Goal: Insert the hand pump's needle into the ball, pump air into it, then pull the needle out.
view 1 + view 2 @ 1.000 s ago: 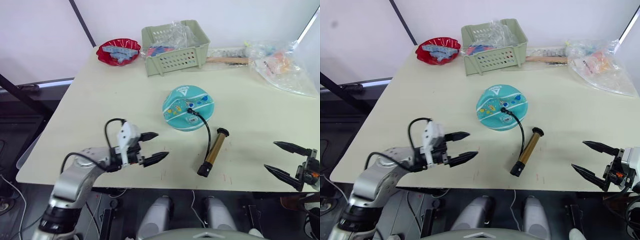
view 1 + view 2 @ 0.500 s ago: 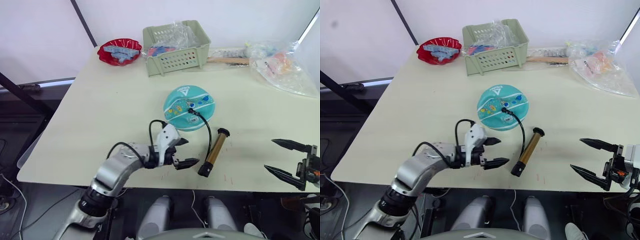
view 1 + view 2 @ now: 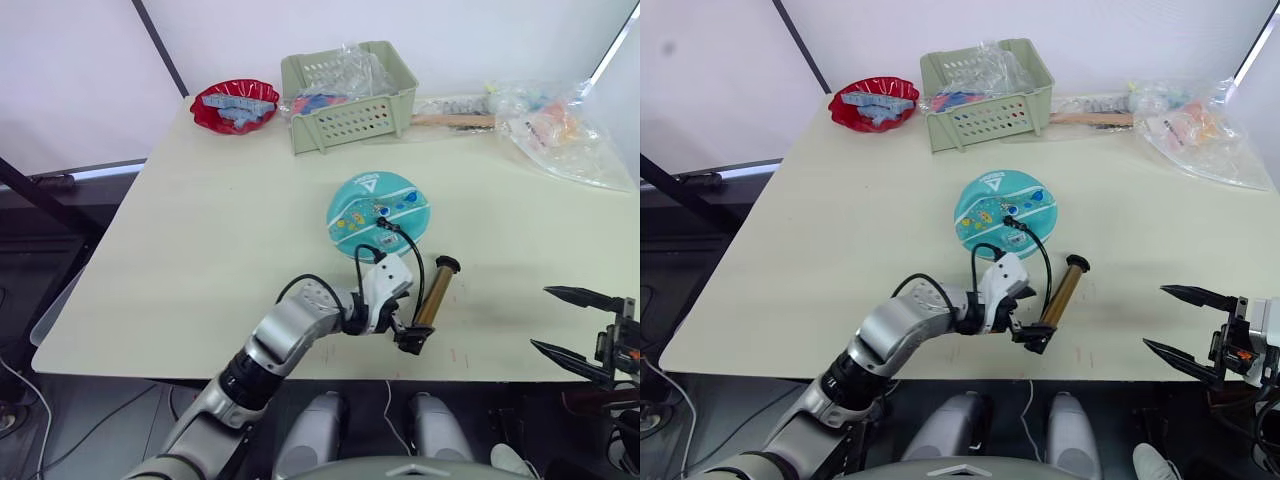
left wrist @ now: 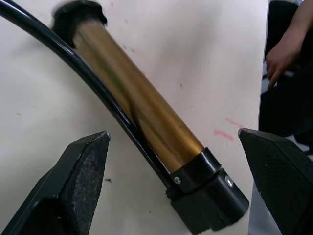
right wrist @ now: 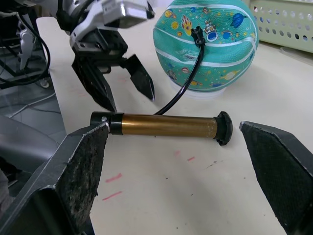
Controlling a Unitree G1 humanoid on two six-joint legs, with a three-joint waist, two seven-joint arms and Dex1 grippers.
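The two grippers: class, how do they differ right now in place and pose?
The left gripper hangs over the pump, fingers straddling its near end; the right gripper hangs over the table's right part, away from everything. Left slants a little down, right roughly level. Both are open, holding nothing.

L fingers (image 4: 83, 171) apart, straddling hand pump (image 4: 142, 110) | hose (image 4: 88, 76) alongside | person's hand (image 4: 282, 51) beyond table
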